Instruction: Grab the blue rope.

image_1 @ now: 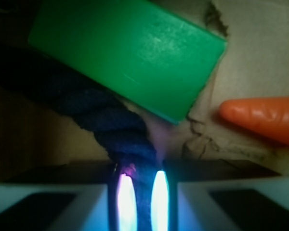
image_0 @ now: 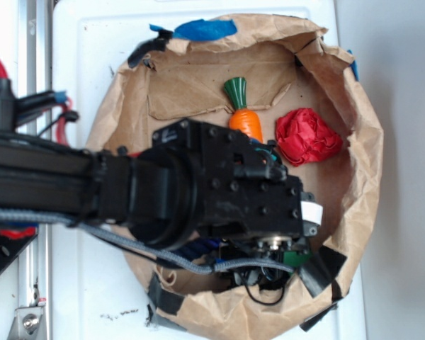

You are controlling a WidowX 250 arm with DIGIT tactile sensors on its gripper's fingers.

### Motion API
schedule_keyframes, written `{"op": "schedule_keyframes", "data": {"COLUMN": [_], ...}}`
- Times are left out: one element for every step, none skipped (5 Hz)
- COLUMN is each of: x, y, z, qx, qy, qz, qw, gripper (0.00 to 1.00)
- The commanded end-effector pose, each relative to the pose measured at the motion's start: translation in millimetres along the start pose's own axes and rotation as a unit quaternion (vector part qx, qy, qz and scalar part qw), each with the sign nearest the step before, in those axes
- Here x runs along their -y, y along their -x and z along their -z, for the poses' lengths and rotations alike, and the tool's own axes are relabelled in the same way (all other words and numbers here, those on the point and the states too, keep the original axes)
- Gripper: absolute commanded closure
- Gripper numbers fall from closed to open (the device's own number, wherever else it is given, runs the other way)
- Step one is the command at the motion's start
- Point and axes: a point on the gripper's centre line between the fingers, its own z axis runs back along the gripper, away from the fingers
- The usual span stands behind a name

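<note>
one paper bag (image_0: 361, 142) holds everything. arm (image_0: 198, 191) hides the rope from outside; on the wrist view the rope (image_1: 101, 115) runs from ten o'clock under a green block (image_1: 130, 53) into the gripper (image_1: 139, 202), nearly shut, pinching it. judged best: keep the squeeze, lift straight, clear of the carrot (image_1: 265, 118) at three o'clock.

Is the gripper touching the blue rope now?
Touching. In the wrist view, the blue rope runs down into the narrow gap of the gripper, with both fingers pressed against its sides.
</note>
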Motion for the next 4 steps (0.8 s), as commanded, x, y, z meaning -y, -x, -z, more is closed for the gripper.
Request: {"op": "schedule_keyframes", "data": {"x": [-13,-14,-26,-44], "y": [-5,-3,-1,2], "z": [-32,-40,-58,-76], "qx": [0.064,0.074,0.104,0.103], "qy": [-0.010,-0.026,-0.050,-0.048], "qz": [-0.015,-0.011,-0.020,-0.043], "qw": [0.998,0.997,0.993,0.993], "gripper": [1.00,1.00,1.00,1.00]}}
